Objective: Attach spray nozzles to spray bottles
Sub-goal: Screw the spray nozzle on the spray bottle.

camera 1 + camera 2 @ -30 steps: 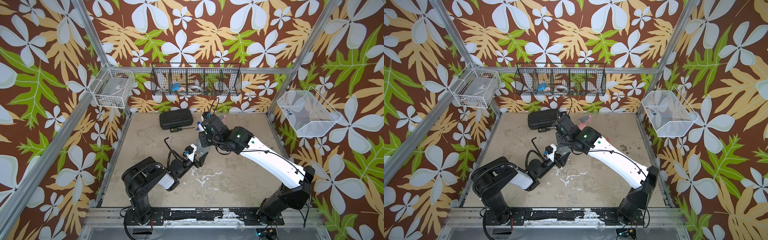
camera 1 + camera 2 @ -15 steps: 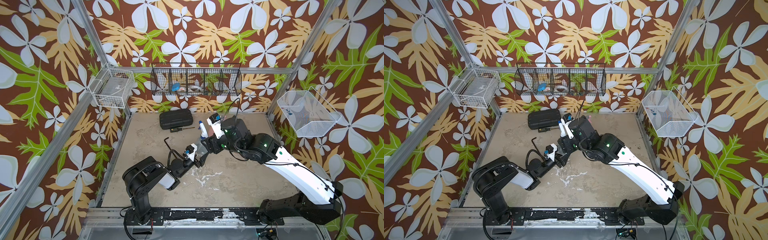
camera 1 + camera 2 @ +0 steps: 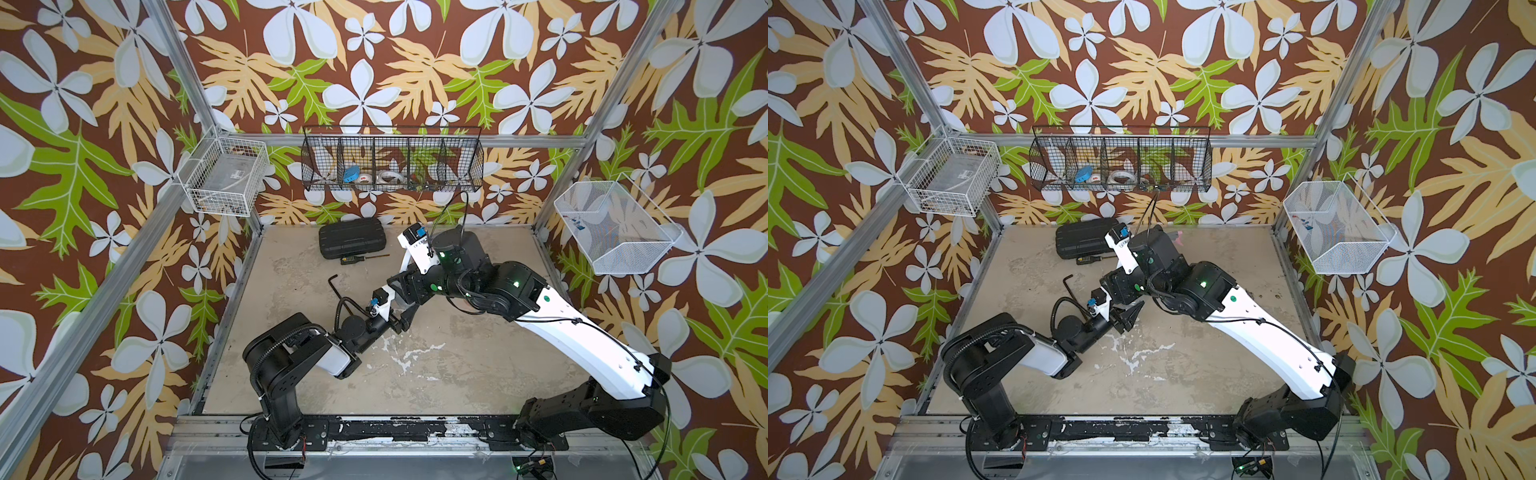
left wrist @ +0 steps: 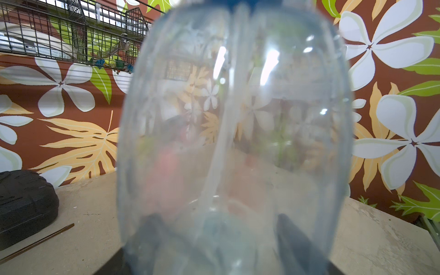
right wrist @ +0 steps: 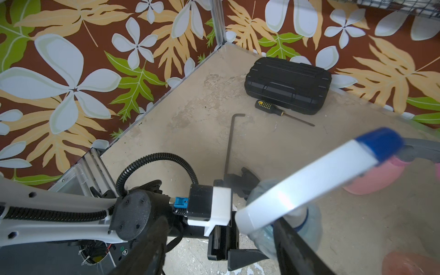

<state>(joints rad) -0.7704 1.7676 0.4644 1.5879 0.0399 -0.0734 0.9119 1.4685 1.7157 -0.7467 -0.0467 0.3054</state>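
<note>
Left gripper clamps the clear bottle; right gripper looks parted beside the white-and-blue nozzle on its neck.

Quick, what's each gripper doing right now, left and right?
Left gripper: closed on the clear bluish bottle.
Right gripper: open, fingers spread wide by the white and blue nozzle.
</note>
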